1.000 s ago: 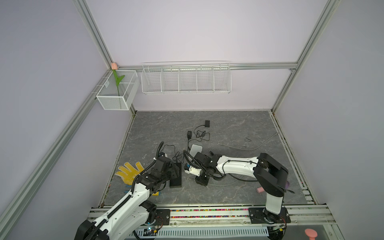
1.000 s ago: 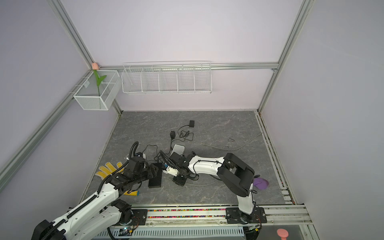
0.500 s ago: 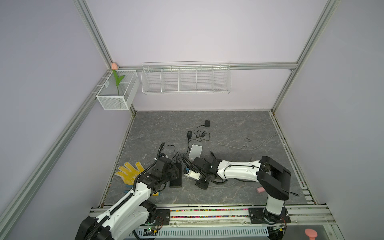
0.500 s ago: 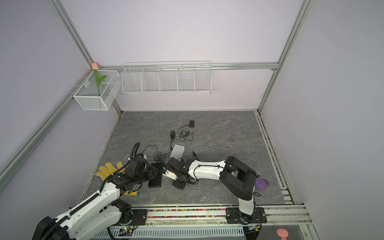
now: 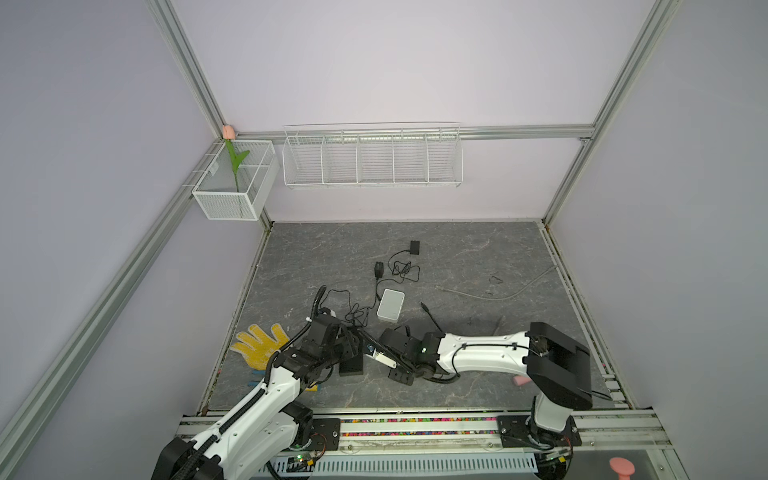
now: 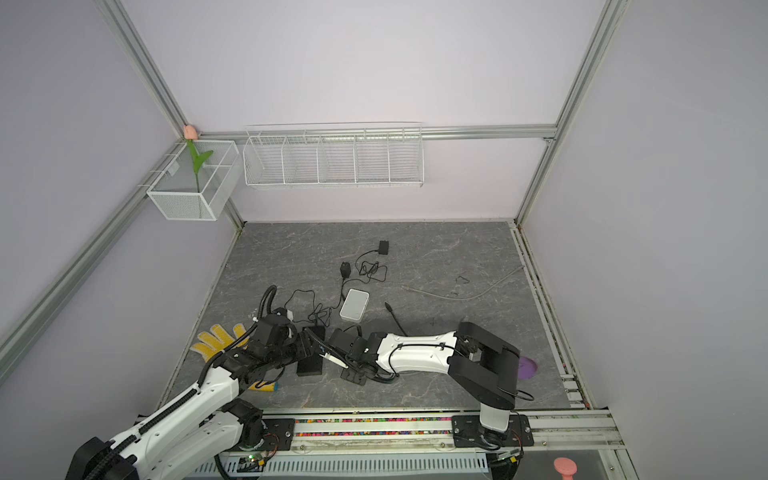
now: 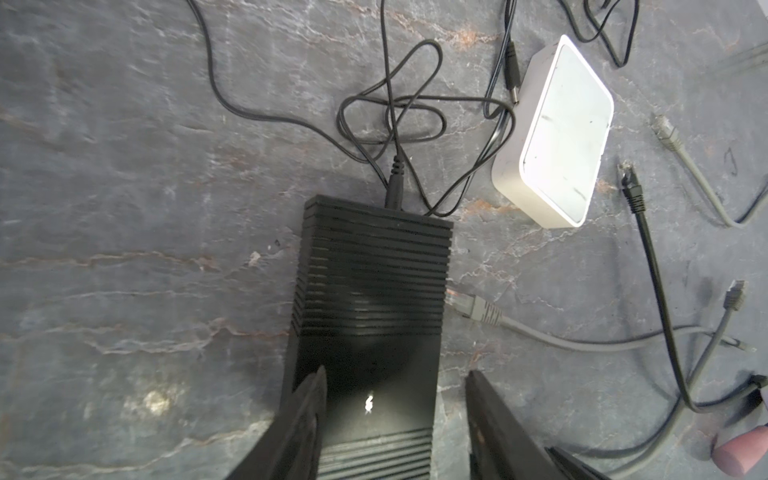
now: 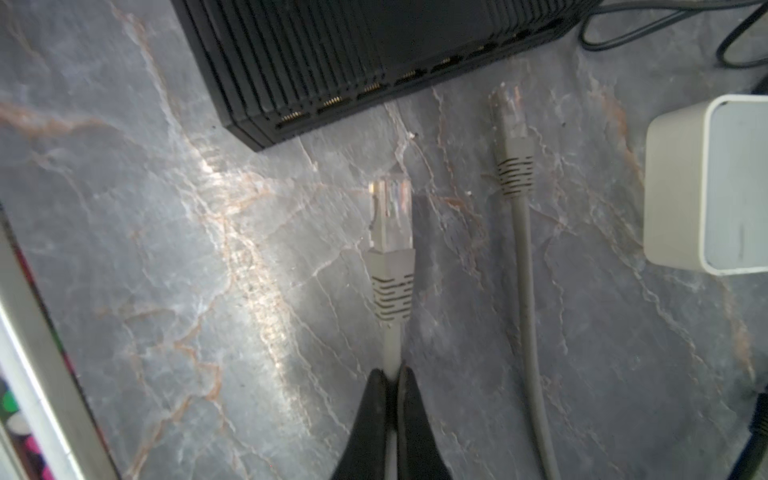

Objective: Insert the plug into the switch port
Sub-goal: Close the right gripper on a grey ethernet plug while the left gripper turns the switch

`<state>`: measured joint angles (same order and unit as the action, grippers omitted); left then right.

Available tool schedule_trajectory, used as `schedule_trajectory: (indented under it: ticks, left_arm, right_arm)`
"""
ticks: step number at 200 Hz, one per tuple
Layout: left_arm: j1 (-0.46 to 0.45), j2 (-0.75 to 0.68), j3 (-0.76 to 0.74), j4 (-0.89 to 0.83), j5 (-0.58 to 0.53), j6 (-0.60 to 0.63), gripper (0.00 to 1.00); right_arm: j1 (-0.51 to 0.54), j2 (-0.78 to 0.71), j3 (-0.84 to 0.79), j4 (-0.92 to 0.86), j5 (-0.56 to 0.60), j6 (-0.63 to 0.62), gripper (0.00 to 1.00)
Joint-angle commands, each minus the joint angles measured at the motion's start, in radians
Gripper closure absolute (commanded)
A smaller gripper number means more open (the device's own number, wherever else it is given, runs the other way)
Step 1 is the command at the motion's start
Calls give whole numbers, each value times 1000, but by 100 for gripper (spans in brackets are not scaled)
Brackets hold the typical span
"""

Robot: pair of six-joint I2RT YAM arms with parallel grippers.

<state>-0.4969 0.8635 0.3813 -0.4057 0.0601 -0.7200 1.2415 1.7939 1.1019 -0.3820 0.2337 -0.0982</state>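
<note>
The right fingers [image 8: 365, 415] clamp the thin grey cable [image 8: 392, 345] just behind its clear plastic plug [image 8: 390, 216], near the port side of the black ribbed switch box [image 8: 374, 50], not touching. The left fingers [image 7: 299, 415] stand apart, straddling that box.

Both arms [image 5: 482, 357] wear white shells with black joints [image 5: 557, 365] (black cables [image 5: 314, 303] alongside).

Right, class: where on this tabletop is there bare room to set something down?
Bare: back-left corner, beside the black adapter; back-right, behind the long grey cable; front strip along the rail. Crowded: around the black switch and white box.
</note>
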Motion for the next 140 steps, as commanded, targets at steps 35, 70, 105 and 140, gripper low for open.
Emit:
schedule_trajectory:
  ticks: [35,70,105,140]
  left_arm:
    - [15,-32,-5,-1,16,-16,50]
    - [21,-52,-2,-17,11,-15,50]
    - [24,-82,0,-34,4,-14,51]
    - [26,-104,12,-71,-6,-10,52]
  right_arm:
    - [37,35,5,-31,126,-17,92]
    - [38,34,7,-53,36,-15,82]
    - [6,26,29,-90,-91,-7,71]
    - [-71,-20,32,-73,-237,31,65]
